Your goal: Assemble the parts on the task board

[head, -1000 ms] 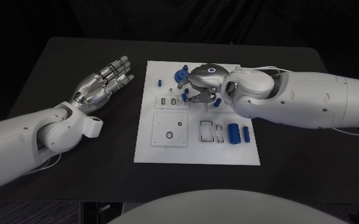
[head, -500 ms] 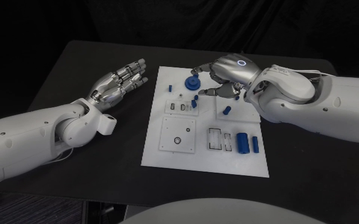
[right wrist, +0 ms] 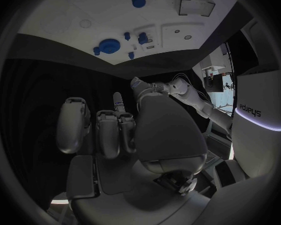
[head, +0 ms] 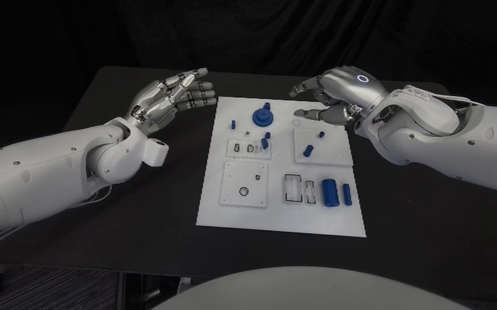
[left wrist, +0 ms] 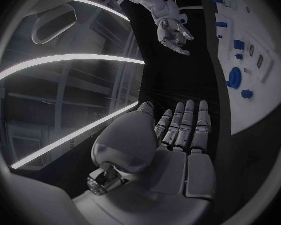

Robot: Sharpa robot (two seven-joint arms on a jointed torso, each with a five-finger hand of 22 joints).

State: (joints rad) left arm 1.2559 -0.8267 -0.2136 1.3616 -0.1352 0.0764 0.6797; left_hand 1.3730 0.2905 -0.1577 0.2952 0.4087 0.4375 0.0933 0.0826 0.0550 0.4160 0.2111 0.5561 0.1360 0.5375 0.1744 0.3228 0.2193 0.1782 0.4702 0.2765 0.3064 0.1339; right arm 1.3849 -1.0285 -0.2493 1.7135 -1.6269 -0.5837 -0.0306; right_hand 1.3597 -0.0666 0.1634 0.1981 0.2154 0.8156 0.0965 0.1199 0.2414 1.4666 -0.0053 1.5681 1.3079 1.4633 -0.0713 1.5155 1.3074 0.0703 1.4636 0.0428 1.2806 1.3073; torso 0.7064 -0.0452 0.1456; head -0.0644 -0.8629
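- The left hand [left wrist: 178,150] lies flat, fingers straight and side by side, holding nothing.
- The white task board [left wrist: 253,70] sits at about two o'clock, carrying small blue parts [left wrist: 234,78].
- The right hand [left wrist: 173,31] hangs at twelve o'clock, fingers loosely curled.
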